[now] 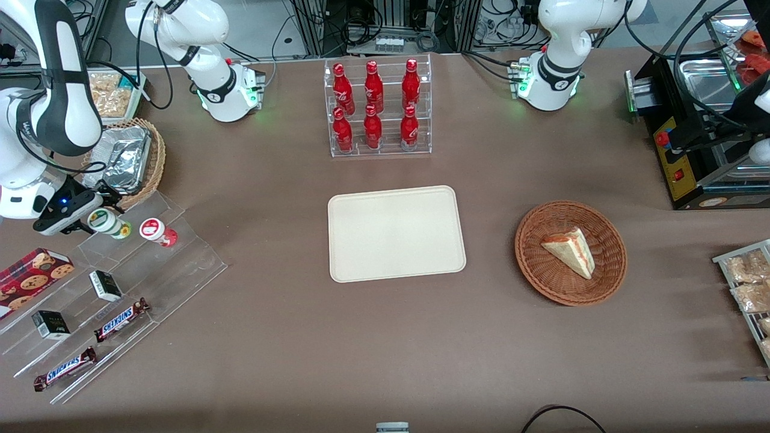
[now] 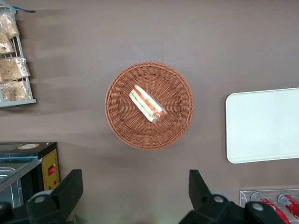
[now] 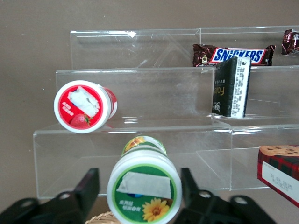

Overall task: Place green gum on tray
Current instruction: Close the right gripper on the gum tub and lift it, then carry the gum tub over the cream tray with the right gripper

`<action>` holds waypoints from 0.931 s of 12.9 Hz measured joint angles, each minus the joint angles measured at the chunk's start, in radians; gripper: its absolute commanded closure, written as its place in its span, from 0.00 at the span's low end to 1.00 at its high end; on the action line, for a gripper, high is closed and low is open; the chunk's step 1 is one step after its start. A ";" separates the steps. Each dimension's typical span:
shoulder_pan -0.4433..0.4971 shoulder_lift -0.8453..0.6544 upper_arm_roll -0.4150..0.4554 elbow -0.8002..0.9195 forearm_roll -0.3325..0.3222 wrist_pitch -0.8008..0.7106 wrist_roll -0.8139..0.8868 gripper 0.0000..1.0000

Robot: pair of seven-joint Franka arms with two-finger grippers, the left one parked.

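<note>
Hand (image 3: pixel 140 191) open, fingers (image 3: pixel 86 186) flanking the gum (image 3: pixel 144 186), not clearly touching, on the acrylic shelf (image 1: pixel 180 264). Tray (image 1: pixel 397 233) sits well apart, mid-worktop (image 1: pixel 301 349).

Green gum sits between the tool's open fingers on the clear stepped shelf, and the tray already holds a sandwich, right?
Not quite. The tray is bare; the sandwich lies in the wicker basket, as the front view shows. The green gum does sit between the tool's open fingers on the shelf.

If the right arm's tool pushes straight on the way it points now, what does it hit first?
Most likely the green gum, which sits between the tool's open fingers on the clear stepped rack. Whether they touch it already is unclear.
</note>
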 measured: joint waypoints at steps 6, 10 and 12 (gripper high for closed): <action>0.082 0.001 0.002 0.164 0.000 -0.161 0.005 1.00; 0.218 0.003 0.004 0.329 0.000 -0.410 0.225 1.00; 0.326 0.005 0.007 0.360 0.000 -0.448 0.408 1.00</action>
